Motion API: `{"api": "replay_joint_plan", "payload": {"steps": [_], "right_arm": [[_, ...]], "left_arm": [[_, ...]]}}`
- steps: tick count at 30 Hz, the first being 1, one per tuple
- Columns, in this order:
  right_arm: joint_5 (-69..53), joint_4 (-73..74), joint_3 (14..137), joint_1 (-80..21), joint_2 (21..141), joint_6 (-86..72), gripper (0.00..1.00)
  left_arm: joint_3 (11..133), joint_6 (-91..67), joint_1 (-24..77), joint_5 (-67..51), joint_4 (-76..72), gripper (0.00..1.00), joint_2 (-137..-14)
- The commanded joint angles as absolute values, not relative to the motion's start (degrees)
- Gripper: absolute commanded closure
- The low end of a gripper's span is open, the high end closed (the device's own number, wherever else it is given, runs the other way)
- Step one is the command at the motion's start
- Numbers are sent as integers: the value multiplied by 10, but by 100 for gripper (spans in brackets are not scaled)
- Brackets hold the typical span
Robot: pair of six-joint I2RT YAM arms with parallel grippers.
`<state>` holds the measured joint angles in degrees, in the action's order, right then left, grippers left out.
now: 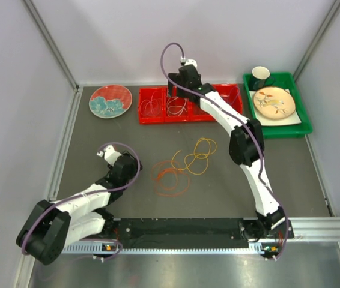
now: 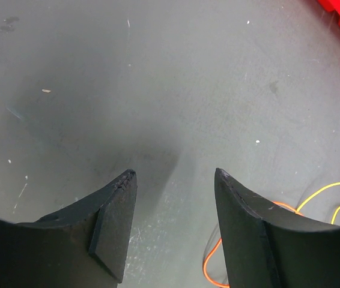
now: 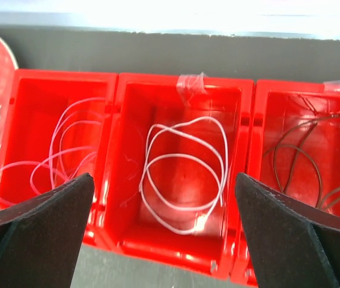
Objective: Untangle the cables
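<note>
Thin orange wire cable: flat coil of several loose loops on the grey bench. Thin yellow wire cable: wider loops just right of it, overlapping the orange coil's edge. Thin white wire cable: double loop inside the second red plastic bin from the left. Pale lilac wire cable: loops in the left red bin. Dark brownish wire cable: loops in the third red bin from the left.

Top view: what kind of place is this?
Likely a lab robot test cell: plain white enclosure walls, a black arm-mounting rail, red bins holding coiled cables.
</note>
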<state>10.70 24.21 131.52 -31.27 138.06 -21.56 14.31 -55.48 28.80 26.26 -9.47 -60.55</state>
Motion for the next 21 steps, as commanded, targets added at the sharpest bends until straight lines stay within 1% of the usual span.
{"api": "replay_joint_plan", "payload": {"steps": [1,6,9,10,12,13,14,15,16,17,18,19,20,21], "right_arm": [[88,218,1307,-309,1289,-221,1],[90,256,1296,-314,1243,-216,1],[91,295,1259,-316,1193,-231,1],[96,329,1229,-316,1156,-240,1],[93,347,1179,-317,1109,-258,1],[95,349,1106,-321,1084,-262,2],[114,345,1066,-324,1027,-265,2],[133,343,986,-328,998,-273,3],[163,349,949,-335,971,-285,4],[204,367,914,-336,910,-294,3],[220,370,840,-337,881,-307,3],[232,370,799,-337,843,-317,3],[241,371,760,-337,778,-345,3],[238,367,684,-337,738,-357,3]], "left_arm": [[151,-548,285,258,-119,41,-605],[149,-541,285,245,-119,40,-597],[145,-532,285,230,-120,40,-582],[145,-527,285,226,-114,39,-571],[143,-525,285,224,-111,39,-563],[142,-525,285,223,-109,39,-559],[142,-523,286,222,-109,39,-557],[144,-520,286,214,-108,39,-555],[145,-515,286,210,-107,39,-554],[145,-512,286,207,-107,39,-552],[147,-509,287,203,-107,39,-551],[148,-504,288,199,-107,37,-550],[148,-500,289,196,-107,36,-548],[151,-497,291,194,-107,34,-549]]}}
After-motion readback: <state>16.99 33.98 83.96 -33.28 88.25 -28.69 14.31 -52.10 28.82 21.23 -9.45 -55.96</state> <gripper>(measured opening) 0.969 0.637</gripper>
